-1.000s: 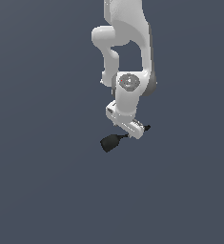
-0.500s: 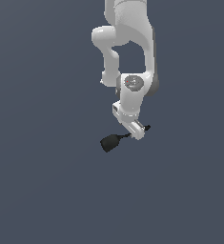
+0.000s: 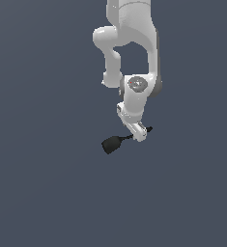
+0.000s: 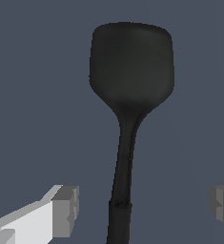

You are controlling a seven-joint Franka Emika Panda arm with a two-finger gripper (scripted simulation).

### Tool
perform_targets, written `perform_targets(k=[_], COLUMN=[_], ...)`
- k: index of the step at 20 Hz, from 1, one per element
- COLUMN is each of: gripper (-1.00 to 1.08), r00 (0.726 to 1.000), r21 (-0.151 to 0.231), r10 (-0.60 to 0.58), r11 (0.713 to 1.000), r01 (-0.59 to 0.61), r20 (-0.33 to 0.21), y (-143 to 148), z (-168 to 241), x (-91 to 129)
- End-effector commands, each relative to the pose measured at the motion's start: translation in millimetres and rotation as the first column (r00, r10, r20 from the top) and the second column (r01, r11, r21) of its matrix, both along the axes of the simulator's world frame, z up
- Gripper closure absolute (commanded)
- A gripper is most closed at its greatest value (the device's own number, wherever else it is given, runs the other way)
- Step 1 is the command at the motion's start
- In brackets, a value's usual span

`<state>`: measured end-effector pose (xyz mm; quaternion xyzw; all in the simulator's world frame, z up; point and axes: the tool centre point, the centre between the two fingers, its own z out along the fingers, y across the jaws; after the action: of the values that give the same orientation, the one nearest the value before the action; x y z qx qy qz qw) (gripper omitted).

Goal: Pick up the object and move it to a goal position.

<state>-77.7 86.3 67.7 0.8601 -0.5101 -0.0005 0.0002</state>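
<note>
The small black, stiff-looking spatula (image 4: pixel 127 119) lies between the spread fingers of the gripper (image 4: pixel 144 207), untouched. It looks light and rigid; its thin handle offers the surest hold.

Black spatula (image 4: pixel 130 71): broad rounded-square head, thin straight handle. Lies roughly level, head toward the exterior view's left (image 3: pixel 112 143), handle running back toward the right.

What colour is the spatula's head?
Black, matte and unpatterned, like the rest of the spatula. The wrist view shows it best.
</note>
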Motion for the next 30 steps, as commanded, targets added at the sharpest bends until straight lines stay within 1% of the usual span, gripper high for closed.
perform_targets(k=[1, 7, 16, 22, 23, 30], gripper=[-0.92, -0.92, -0.92, -0.92, 1.08, 1.08], r00=[1.000, 1.000, 1.000, 1.000, 1.000, 1.000], r21=[0.000, 0.000, 0.000, 0.000, 0.000, 0.000], r10=[-0.010, -0.007, -0.010, -0.011, -0.011, -0.011], r11=[1.000, 1.000, 1.000, 1.000, 1.000, 1.000], r01=[0.010, 0.007, 0.010, 0.011, 0.011, 0.011], r20=[0.001, 0.001, 0.001, 0.001, 0.001, 0.001], y=[1, 0, 0, 1, 1, 1], z=[-1, -5, -41, -51, -51, -51], x=[-1, -1, -2, -1, -1, -1])
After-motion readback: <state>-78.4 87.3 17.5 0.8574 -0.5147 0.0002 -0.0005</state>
